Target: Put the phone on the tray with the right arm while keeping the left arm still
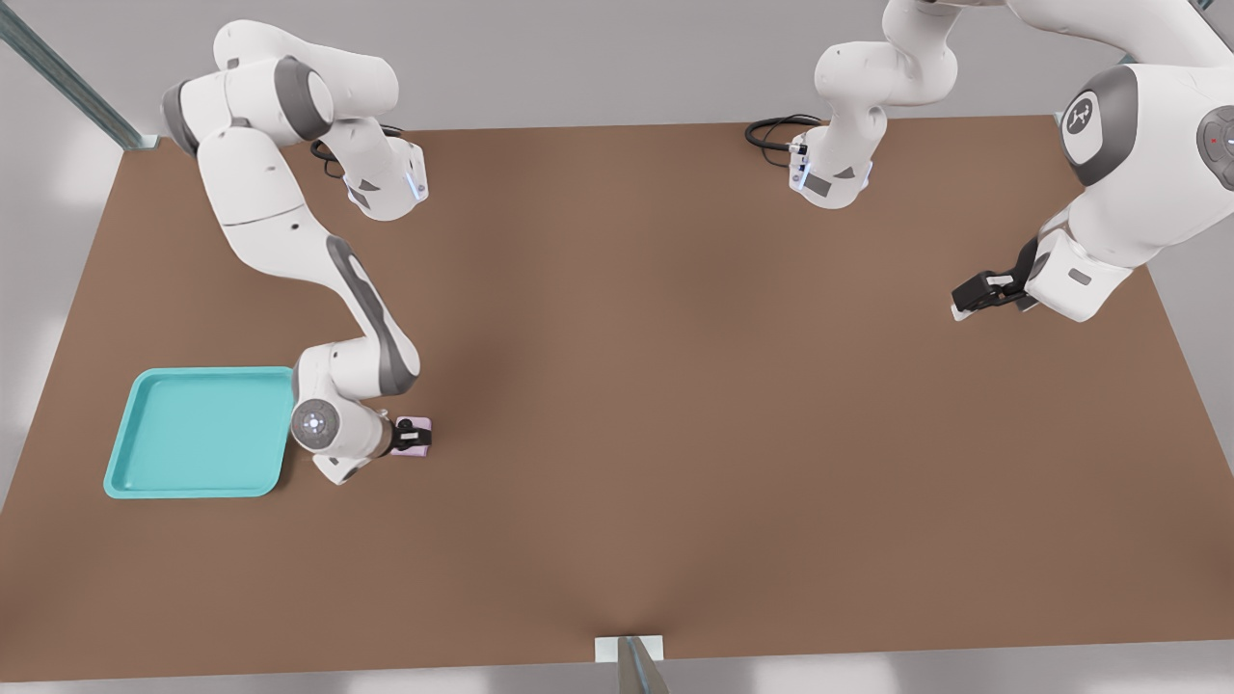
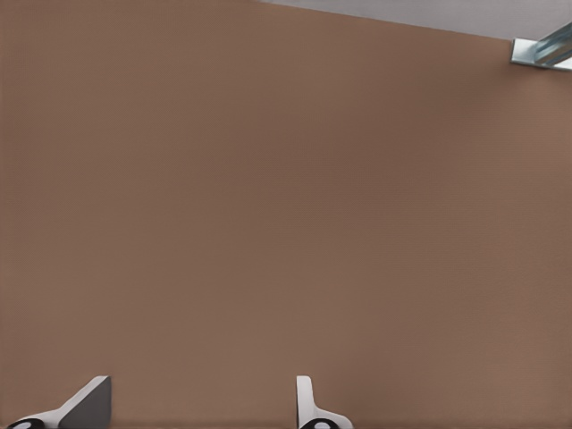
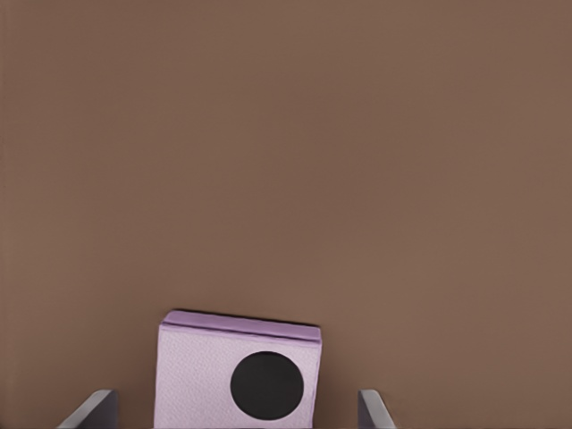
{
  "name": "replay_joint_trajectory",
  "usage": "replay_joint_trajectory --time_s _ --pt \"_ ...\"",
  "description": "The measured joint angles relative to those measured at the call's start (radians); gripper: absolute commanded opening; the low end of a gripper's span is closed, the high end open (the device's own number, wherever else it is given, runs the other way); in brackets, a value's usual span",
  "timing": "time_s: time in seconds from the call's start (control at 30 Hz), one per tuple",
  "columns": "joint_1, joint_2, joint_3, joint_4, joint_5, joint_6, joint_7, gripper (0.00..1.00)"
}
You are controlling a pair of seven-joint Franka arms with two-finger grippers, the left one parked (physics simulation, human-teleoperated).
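The pale pink phone lies flat on the brown table, a short way toward the front view's right from the turquoise tray. My right arm's gripper is low over the phone, just off the tray's near corner. In the right wrist view the phone shows one black lens and sits between the two grey fingertips. The gripper is open, with a gap on each side of the phone. The tray holds nothing.
The parked left arm hangs at the front view's right with its black gripper above the table. Two arm bases with black cables stand at the back edge. A metal post sits at the front edge.
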Motion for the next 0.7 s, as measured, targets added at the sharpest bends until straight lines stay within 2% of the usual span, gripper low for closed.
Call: replay_joint_trajectory --time_s 0.7 --pt "-0.022 0.026 0.002 -0.041 -0.004 0.058 0.108 1.00"
